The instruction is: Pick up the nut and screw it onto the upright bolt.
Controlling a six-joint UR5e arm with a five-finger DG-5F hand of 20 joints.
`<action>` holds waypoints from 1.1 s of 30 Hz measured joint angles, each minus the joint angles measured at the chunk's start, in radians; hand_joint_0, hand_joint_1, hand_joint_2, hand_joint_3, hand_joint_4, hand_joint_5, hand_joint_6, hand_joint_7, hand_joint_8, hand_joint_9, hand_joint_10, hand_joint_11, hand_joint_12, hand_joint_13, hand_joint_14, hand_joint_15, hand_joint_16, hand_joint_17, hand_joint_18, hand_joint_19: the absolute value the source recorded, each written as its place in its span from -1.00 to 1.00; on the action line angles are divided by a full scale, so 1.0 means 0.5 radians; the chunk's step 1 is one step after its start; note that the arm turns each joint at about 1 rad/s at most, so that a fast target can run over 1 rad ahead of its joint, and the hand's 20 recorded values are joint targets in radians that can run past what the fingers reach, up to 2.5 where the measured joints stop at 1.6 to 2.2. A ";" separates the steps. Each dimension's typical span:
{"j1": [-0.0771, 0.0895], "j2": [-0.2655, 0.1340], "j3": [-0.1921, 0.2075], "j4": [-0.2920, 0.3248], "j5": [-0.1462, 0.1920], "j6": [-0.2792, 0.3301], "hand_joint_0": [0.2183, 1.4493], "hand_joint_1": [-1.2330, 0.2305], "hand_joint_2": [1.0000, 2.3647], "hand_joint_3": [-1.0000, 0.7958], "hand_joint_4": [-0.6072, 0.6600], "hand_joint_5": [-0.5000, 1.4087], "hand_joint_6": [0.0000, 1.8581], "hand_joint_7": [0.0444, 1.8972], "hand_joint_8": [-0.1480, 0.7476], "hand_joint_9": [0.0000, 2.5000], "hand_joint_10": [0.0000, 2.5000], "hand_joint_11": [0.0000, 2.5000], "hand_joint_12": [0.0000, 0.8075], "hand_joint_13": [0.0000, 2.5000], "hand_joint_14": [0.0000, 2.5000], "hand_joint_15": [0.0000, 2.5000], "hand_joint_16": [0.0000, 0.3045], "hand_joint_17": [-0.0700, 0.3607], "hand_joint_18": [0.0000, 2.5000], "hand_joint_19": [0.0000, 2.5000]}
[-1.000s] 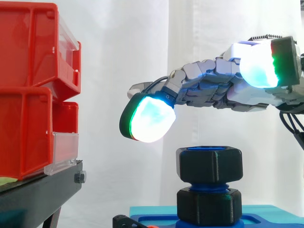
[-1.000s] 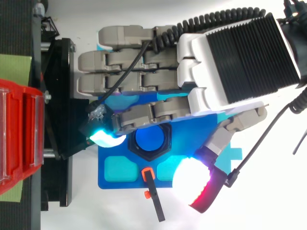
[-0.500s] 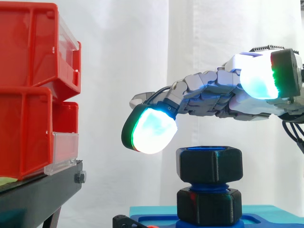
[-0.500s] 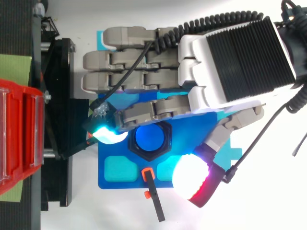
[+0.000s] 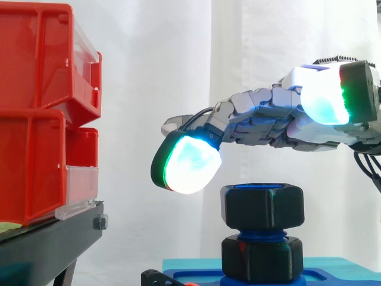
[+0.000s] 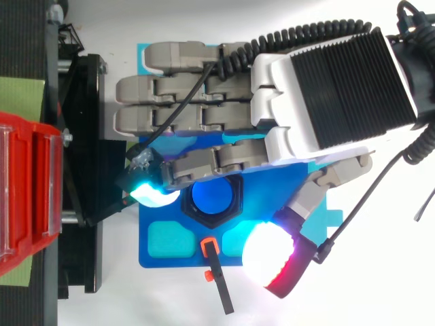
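The hand is being held spread, grasping nothing, just above the black nut, which is being carried on the blue bolt.

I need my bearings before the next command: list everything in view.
nut: one, black, at the top of the bolt
bolt: one, blue, upright on the base plate
hex collar: one, black, low on the bolt
base plate: one, blue with cyan pockets, under the bolt
tool: one, black and orange, at the plate's edge
bins: two stacked, red, on the stand
sheet: green, under the bins
stand: one, black, left
curtain: white, behind
hand: one, above the nut, fingers straight, holding nothing
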 measured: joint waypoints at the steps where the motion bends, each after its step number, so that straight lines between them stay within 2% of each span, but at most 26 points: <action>1: 0.000 0.000 0.000 -0.002 0.001 0.000 -0.65 0.60 -1.00 -0.44 0.18 -0.70 -0.46 -0.35 -0.21 -1.00 -1.00 -1.00 -0.12 -1.00 -1.00 -1.00 -0.64 -0.09 -1.00 -1.00; 16: 0.002 -0.001 0.000 -0.002 0.014 0.000 -0.63 0.59 -1.00 -0.44 0.22 -0.69 -0.46 -0.31 -0.18 -0.99 -1.00 -1.00 -0.12 -1.00 -1.00 -1.00 -0.65 -0.12 -1.00 -1.00; 27: -0.003 -0.001 -0.002 -0.039 0.015 -0.002 -0.62 0.54 -1.00 -0.44 0.29 -0.65 -0.46 -0.22 -0.13 -0.91 -1.00 -1.00 -0.12 -1.00 -1.00 -1.00 -0.67 -0.16 -1.00 -1.00; 33: -0.004 -0.001 -0.056 -0.001 0.014 0.002 -0.61 0.52 -1.00 -0.44 0.35 -0.62 -0.46 -0.12 -0.10 -0.85 -1.00 -1.00 -0.13 -1.00 -1.00 -1.00 -0.69 -0.18 -1.00 -1.00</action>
